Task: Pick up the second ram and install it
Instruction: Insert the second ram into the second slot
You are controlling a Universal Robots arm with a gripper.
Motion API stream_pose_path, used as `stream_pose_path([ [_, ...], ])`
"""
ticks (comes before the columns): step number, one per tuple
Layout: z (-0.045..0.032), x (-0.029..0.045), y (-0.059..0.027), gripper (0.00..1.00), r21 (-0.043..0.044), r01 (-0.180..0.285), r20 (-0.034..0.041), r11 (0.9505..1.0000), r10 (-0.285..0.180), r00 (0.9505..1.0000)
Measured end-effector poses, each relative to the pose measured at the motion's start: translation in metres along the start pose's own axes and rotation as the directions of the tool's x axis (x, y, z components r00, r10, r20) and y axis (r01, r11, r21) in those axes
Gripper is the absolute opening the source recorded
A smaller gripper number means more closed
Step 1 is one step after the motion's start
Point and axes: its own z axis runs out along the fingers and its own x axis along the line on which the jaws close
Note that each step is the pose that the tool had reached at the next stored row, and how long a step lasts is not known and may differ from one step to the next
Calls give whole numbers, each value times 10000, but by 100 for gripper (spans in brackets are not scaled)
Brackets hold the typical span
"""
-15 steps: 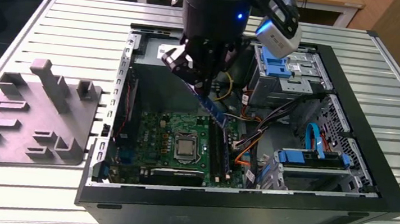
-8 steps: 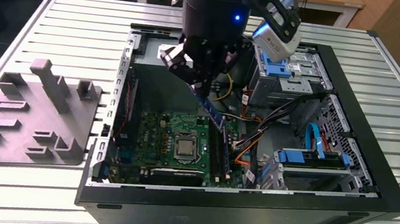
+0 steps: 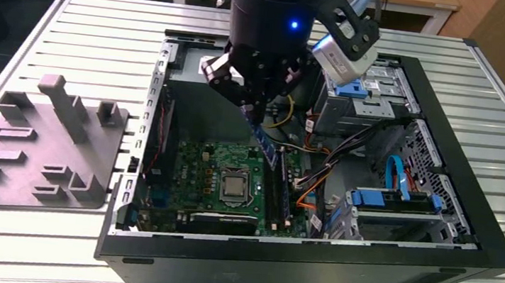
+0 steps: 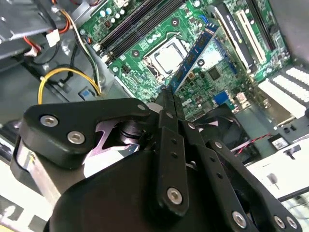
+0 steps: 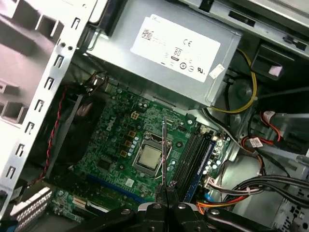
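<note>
Gripper [image 4: 168, 94] links sit closest, jaws clamped on one end of the second ram [image 4: 195, 53]. Below, the open computer case [image 3: 315, 259] holds the motherboard [image 3: 216, 162]. The stick hangs tilted above it, unseated, its long axis reaching away from the jaws, between the processor [image 5: 148, 157] and the black slots [image 5: 192, 154].

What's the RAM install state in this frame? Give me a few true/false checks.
1. The gripper is shut on the second ram. True.
2. The second ram is seated in a slot. False: it hangs from the gripper above the motherboard, not seated.
3. A cooler covers the processor. False: the processor is bare.
4. The grey fixture lies at the exterior view's left of the computer case. True.
</note>
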Motion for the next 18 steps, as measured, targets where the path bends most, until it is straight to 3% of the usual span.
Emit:
stream_pose_path([
  [4,8,0,0,11,4,-636,1,9980,636,9980],
  [8,16,0,0,11,9,-1269,3,9919,1269,9919],
  [13,26,0,0,11,13,-2083,5,9781,2083,9781],
  [18,36,0,0,11,18,-2874,7,9578,2874,9578],
])
